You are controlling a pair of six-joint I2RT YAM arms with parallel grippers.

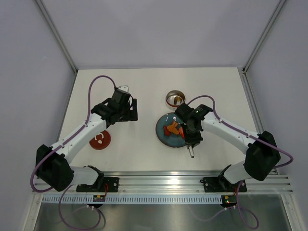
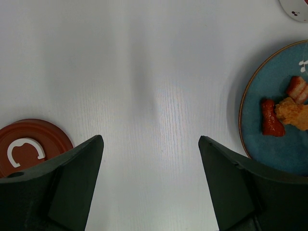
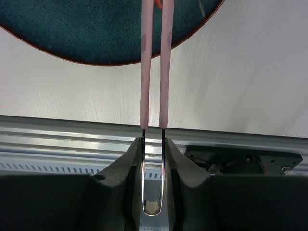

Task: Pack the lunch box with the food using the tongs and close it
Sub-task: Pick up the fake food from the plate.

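Note:
The lunch box [image 1: 175,99], a small steel tin, stands open behind the teal plate [image 1: 163,137]. Its red lid [image 1: 100,140] lies apart on the left and shows as the lid [image 2: 29,144] in the left wrist view. Orange and red food [image 1: 172,129] lies on the plate; the same food [image 2: 284,110] shows at the right of the left wrist view. My right gripper [image 3: 153,144] is shut on the tongs [image 3: 144,72], whose pink-sleeved arms reach over the plate [image 3: 96,29]; their tips are out of frame. My left gripper [image 2: 150,139] hangs open over bare table.
An aluminium rail [image 3: 72,139] runs along the near table edge, just in front of the tongs' looped end [image 1: 191,153]. Grey walls close in the table on three sides. A white rounded object [image 2: 294,9] shows at the top right corner of the left wrist view.

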